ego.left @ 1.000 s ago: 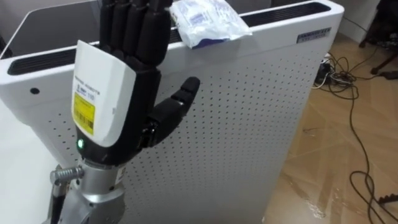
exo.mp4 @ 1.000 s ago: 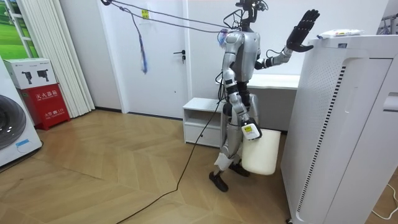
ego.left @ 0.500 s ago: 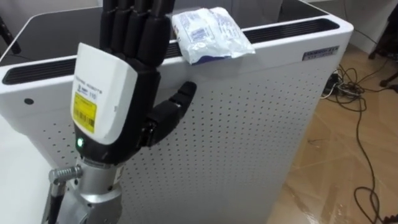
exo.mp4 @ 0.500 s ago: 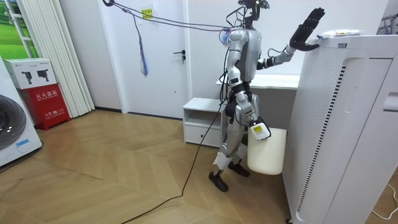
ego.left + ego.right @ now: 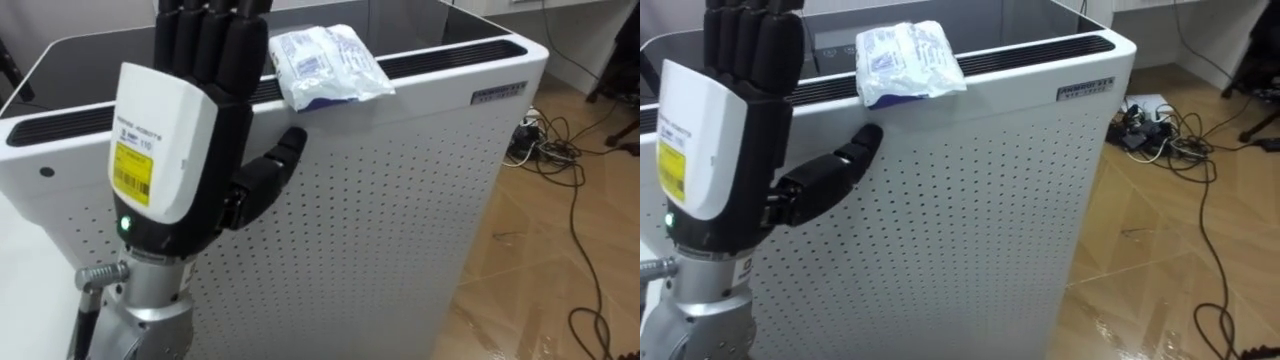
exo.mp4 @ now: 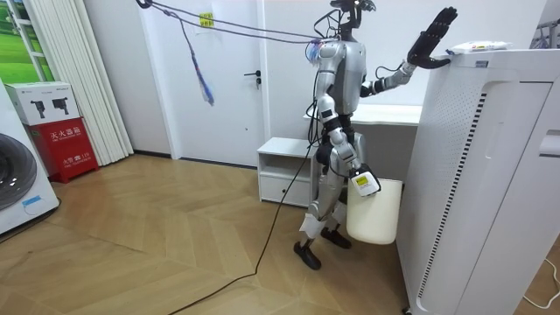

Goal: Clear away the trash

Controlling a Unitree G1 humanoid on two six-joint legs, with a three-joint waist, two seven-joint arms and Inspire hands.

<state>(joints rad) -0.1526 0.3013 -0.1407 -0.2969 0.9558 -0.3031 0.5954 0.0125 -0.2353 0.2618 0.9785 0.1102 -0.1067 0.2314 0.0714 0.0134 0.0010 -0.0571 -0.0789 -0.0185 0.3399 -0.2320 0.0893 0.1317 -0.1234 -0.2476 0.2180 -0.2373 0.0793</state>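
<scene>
**1. Change.** Compared w/ 1 s ago, the L hand (image 6: 434, 38) sits closer to the top front corner of the white unit (image 5: 400, 200). In the room view it has moved up and toward the room view's right. The bin (image 6: 374, 214) has swung in too and now hangs just beside the unit's lower panel. Over the last half sec. almost nothing moves. The wrapper (image 5: 325, 64) has not shifted: it lies on the unit's top at the front edge, across the dark vent slot. The slight shift of the eye views is the camera's own; ignore it.

**2. Meaning.** Approach looks near complete, but the pick itself is not yet done. The garbage is approx. level w/ the fingers, and nothing grips it.

**3. L hand state.** Wide open. Fingers are straight and together, pointing up past the unit's top edge. The thumb (image 5: 268, 176) is spread sideways toward the perforated panel. The hand holds nothing. You can't tell whether the thumb touches the panel. The wrapper lies just beside the fingers, on their right.

**4. R hand** (image 6: 359, 182). Low, at the bin's rim. How it grips is too small to tell.

**5. Next.** You probably need to bring the L hand over the top edge and to the right before closing.
</scene>
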